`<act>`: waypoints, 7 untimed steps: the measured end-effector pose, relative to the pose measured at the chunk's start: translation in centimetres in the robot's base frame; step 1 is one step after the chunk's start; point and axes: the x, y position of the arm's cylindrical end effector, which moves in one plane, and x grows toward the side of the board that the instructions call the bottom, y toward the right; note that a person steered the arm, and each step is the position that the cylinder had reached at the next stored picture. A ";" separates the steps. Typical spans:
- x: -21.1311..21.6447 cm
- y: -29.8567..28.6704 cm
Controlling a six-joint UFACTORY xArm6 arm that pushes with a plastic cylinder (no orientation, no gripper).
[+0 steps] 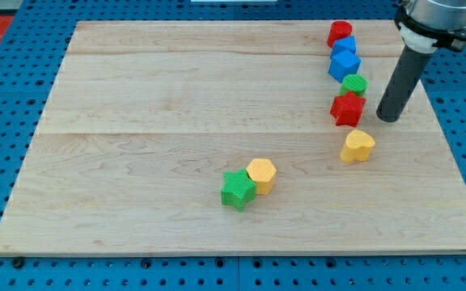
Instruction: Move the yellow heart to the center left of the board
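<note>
The yellow heart (357, 146) lies on the wooden board (136, 153) at the view's right, a little below the middle. My tip (388, 120) rests on the board just above and to the right of the heart, with a small gap between them. The red star (348, 108) sits directly above the heart, left of my tip.
Above the red star a column runs up: a green round block (353, 83), a blue block (344, 65), a smaller blue block (346, 45) and a red block (339, 33). A green star (238, 190) touches a yellow hexagon (261, 174) near the bottom middle.
</note>
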 end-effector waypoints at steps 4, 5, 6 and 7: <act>0.6 -22.7; 2.5 -22.7; 4.3 -18.6; 5.0 -23.2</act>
